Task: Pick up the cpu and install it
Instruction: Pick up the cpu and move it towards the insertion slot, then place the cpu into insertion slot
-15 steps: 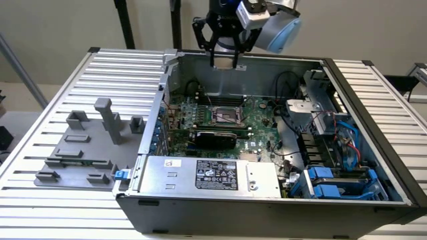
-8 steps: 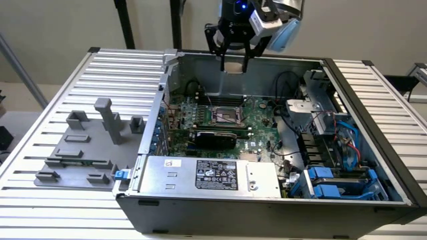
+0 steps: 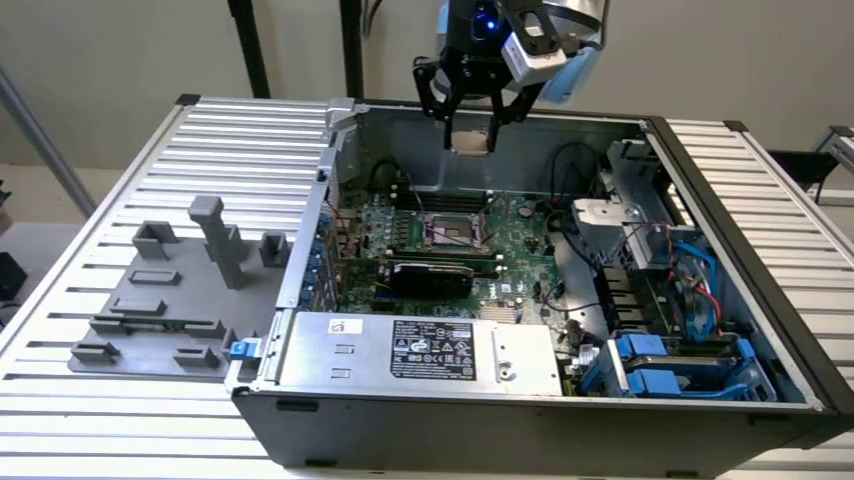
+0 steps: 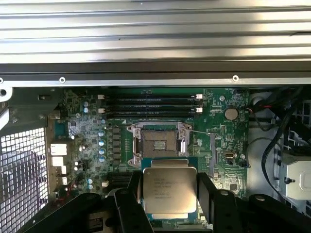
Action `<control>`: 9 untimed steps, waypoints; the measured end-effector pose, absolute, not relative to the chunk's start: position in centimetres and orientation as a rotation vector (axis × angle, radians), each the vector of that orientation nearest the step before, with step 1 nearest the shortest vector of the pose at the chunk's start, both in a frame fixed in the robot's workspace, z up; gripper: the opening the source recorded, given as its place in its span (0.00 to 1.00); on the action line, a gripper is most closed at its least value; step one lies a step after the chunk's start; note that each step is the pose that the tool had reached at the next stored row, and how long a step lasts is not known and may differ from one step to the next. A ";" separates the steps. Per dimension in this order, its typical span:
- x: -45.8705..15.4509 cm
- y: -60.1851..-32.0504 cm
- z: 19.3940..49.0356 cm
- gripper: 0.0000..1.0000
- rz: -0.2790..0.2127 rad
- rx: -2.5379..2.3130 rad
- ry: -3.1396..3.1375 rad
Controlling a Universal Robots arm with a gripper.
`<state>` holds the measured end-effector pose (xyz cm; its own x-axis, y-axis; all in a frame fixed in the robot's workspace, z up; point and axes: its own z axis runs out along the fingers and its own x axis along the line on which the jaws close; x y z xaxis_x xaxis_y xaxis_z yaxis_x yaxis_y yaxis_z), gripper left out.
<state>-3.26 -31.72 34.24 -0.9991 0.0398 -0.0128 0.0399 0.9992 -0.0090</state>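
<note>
I'm working in what looks like a robotics lab or test workshop. An opened desktop computer case [image 3: 534, 430] lies flat on a ribbed aluminium bench [image 3: 254, 140] beside a grey parts fixture [image 3: 147, 310] (moulded holders for components). Black frame posts [image 3: 248, 45] stand against a bare wall [image 3: 120, 50], with my gripper [image 3: 470, 135] overhead.

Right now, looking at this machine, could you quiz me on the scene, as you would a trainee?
1. True or false: the pincer grips the cpu.
2. Fill in: the motherboard socket looks ___ (empty or filled).
3. The cpu is: A) seated in the socket; B) held in the air over the open computer case; C) lying outside the case.
Key: 1 true; 2 empty; 3 B.
</note>
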 end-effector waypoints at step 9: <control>-3.3 -31.7 34.2 0.55 -0.014 0.062 3.128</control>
<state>-3.26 -31.72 34.23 -0.9991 0.0398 -0.0128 0.0399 0.9992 -0.0089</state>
